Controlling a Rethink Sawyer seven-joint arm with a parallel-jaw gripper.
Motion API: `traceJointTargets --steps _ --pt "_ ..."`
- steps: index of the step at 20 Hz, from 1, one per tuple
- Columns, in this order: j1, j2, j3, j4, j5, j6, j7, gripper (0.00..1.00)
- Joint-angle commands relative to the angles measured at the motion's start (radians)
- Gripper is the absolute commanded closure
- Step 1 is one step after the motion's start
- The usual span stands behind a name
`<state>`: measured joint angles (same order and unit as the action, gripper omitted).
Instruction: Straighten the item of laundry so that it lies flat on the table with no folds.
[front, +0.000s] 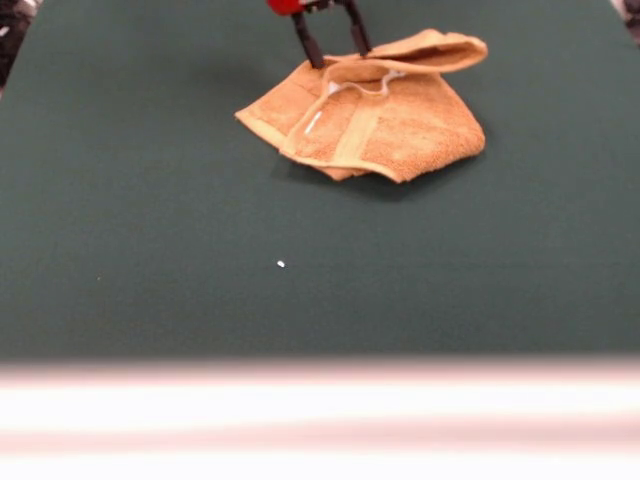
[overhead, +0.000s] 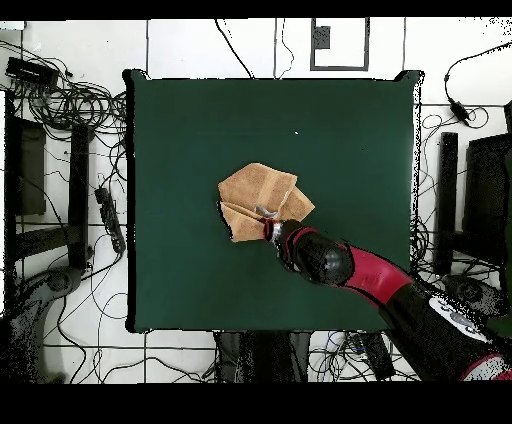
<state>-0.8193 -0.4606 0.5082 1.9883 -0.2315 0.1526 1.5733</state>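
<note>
Front cam, left to right: bare table (front: 120, 250) first, one tiny white speck (front: 281, 264) well out in front of the jaws. Then the towel (front: 370, 120), bunched just below and right of the gripper (front: 332, 52), layers doubled over, border band (front: 355, 135) and white label (front: 313, 123) showing on top. Jaws apart, both fingers planted at the towel's far edge, straddling a raised fold, not pinched yet as far as I can tell. Right of the jaws a thick rolled lip. Progress: early, I'd say; several folds left to open, nothing flat yet.
</note>
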Motion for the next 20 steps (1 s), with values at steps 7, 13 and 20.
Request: traceJointTargets --steps 7,13,20 --pt "0.044 0.097 0.018 -0.091 -0.012 -0.056 0.110 0.00" --pt "0.056 0.105 0.012 -0.098 -0.011 -0.053 0.110 0.00" --pt "0.049 0.106 0.026 -0.093 0.002 -0.039 0.114 0.00"
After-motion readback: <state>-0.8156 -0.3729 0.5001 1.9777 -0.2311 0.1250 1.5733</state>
